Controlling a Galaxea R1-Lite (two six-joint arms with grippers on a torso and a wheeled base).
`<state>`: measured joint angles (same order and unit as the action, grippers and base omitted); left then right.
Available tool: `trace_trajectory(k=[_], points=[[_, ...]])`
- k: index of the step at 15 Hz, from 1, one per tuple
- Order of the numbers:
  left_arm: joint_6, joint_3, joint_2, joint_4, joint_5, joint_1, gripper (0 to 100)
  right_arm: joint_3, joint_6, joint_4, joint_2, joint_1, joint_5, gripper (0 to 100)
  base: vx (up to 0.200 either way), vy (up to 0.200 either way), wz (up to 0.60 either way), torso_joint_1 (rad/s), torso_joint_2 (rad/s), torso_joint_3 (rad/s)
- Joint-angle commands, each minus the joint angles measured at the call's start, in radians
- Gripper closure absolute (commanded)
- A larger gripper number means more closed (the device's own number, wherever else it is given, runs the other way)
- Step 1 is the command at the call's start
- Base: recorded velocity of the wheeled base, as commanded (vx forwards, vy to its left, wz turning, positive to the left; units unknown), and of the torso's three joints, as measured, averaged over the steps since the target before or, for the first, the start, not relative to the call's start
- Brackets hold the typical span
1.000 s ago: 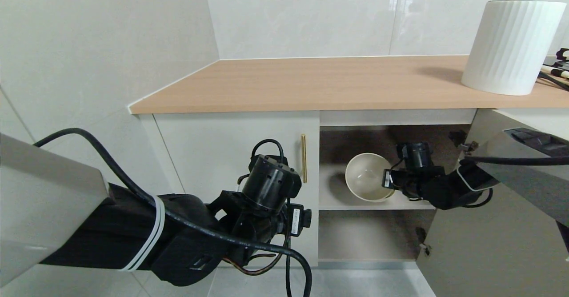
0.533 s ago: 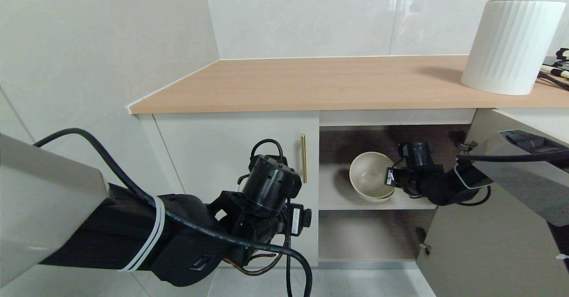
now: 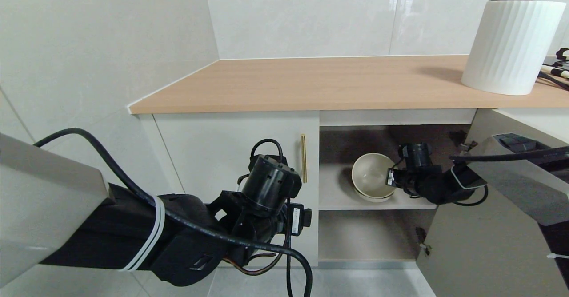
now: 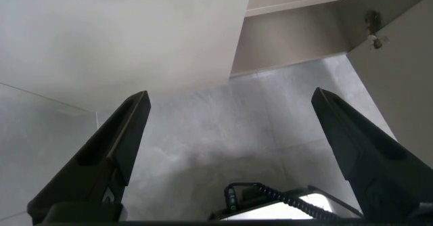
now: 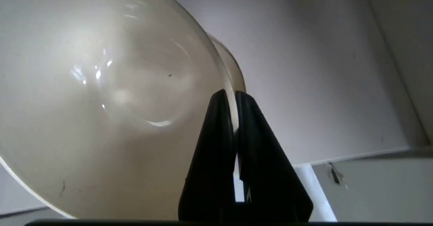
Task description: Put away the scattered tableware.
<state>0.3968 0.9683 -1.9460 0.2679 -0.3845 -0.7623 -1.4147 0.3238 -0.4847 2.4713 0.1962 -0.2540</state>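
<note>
Bowl [image 3: 370, 174] rim pinched by right gripper [image 5: 233, 101], seemingly atop second bowl [image 3: 372, 196]; left gripper [image 4: 230, 97] spread.

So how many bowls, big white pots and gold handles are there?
Bowls: 2, it seems, a bowl in the right gripper and a lower bowl under it
White pot: 1
Gold handle: 1
Total: 4
</note>
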Motion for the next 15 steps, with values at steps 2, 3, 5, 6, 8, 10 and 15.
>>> trace_trajectory(k=[2, 3, 5, 6, 8, 10, 15], points=[[0.0, 0.0, -0.001, 0.001, -0.001, 0.0, 0, -0.01, 0.0, 0.008, 0.008, 0.0, -0.001, 100, 0.0, 0.0, 0.0, 0.0, 0.0, 0.0], [0.0, 0.0, -0.001, 0.001, -0.001, 0.0, 0, -0.024, 0.0, 0.021, 0.009, -0.001, -0.001, 100, 0.0, 0.0, 0.0, 0.0, 0.0, 0.0], [0.0, 0.001, -0.005, 0.001, -0.001, 0.0, 0, -0.029, 0.0, 0.038, 0.009, 0.0, 0.001, 100, 0.0, 0.0, 0.0, 0.0, 0.0, 0.0], [0.0, 0.001, -0.005, 0.001, -0.001, 0.0, 0, -0.03, 0.0, 0.038, 0.011, 0.0, -0.001, 100, 0.0, 0.0, 0.0, 0.0, 0.0, 0.0], [0.0, 0.0, -0.005, 0.004, -0.001, 0.0, 0, -0.032, 0.0, 0.04, 0.015, 0.0, -0.001, 100, 0.0, 0.0, 0.0, 0.0, 0.0, 0.0], [0.0, 0.0, -0.005, 0.005, -0.001, 0.0, 0, -0.035, 0.0, 0.041, 0.017, 0.0, -0.001, 100, 0.0, 0.0, 0.0, 0.0, 0.0, 0.0], [0.0, 0.0, -0.005, 0.005, -0.001, 0.0, 0, -0.038, 0.0, 0.044, 0.026, 0.0, -0.002, 100, 0.0, 0.0, 0.0, 0.0, 0.0, 0.0]])
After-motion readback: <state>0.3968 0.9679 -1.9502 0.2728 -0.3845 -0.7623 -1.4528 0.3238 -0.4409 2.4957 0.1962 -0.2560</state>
